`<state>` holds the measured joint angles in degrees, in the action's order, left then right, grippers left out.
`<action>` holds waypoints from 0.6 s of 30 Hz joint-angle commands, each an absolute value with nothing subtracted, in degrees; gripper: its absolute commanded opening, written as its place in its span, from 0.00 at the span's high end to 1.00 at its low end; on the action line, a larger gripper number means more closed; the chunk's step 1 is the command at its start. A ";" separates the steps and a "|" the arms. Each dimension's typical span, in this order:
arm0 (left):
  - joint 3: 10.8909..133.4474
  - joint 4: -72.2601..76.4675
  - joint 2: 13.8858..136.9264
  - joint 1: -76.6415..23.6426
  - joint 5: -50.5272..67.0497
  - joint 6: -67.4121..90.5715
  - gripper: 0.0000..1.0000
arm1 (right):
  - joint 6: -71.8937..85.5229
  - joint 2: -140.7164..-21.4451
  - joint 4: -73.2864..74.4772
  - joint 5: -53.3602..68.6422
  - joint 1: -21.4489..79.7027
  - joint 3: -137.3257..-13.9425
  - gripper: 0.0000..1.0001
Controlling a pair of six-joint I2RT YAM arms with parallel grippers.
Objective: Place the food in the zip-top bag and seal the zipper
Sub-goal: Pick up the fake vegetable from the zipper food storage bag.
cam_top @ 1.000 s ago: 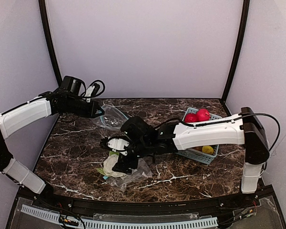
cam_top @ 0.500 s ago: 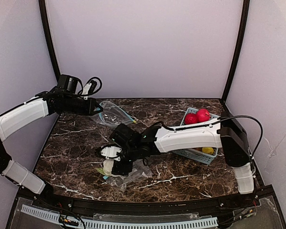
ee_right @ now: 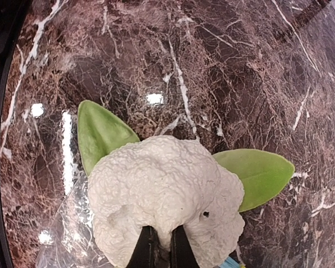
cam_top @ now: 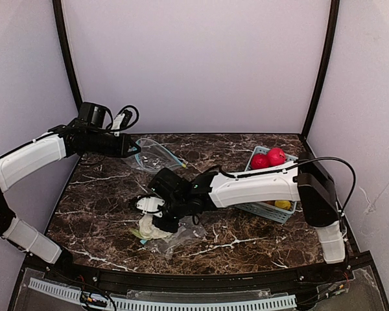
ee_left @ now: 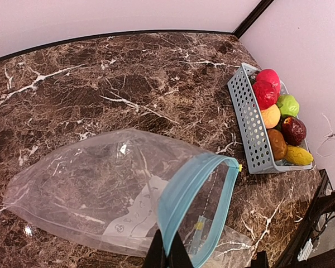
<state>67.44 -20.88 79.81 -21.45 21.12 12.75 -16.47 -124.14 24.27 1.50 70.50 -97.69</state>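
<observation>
Left gripper: jaws pressed together on the blue zipper rim of the zip-top bag, which it holds above the table, left of centre. The mouth stands open toward the right; the body of the bag hangs slack above the marble.

Right gripper: jaws drawn narrow, pinching the near edge of the white cauliflower. The cauliflower sits low near the front edge of the table, left of centre, well apart from the bag mouth. Bare marble lies between the two.

The rest of the food sits in the slotted basket against the right wall, with open table on its left.

Limits of view: from above, the right arm covers part of the basket and the wrist hides most of the cauliflower. A crumpled clear plastic lies at the cauliflower's side; I cannot tell what it is. Both wrist views cut off their own fingers at the bottom edge.
</observation>
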 commanded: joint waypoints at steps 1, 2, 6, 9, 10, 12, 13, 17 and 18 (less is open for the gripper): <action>66.40 -20.09 78.20 -21.18 22.22 13.10 0.99 | -11.47 -120.54 21.67 3.06 69.46 -93.32 1.00; 66.30 -20.01 78.26 -21.18 22.43 13.10 0.99 | -10.11 -119.03 20.24 4.07 69.06 -92.25 1.00; 65.99 -19.43 78.44 -21.18 23.17 13.10 0.99 | -4.22 -111.14 16.52 8.01 67.04 -88.21 1.00; 65.80 -18.89 78.69 -21.18 23.83 13.10 0.99 | -0.30 -104.57 15.13 12.52 65.37 -84.75 1.00; 65.76 -18.85 78.77 -21.18 24.15 13.14 0.99 | 1.17 -101.73 14.70 14.17 64.61 -83.44 1.00; 65.70 -18.62 79.02 -21.18 24.73 13.17 0.99 | 3.89 -97.51 13.05 17.24 63.41 -80.36 1.00; 65.67 -18.41 79.23 -21.23 25.45 13.25 0.99 | 5.28 -95.55 12.30 18.36 62.68 -79.00 1.00; 65.89 -17.48 79.93 -22.00 30.68 12.42 0.99 | 11.37 -90.19 8.13 23.59 58.96 -75.00 1.00; 66.08 -17.53 80.22 -22.68 31.47 12.23 0.99 | 12.59 -89.40 7.07 24.73 58.17 -74.69 1.00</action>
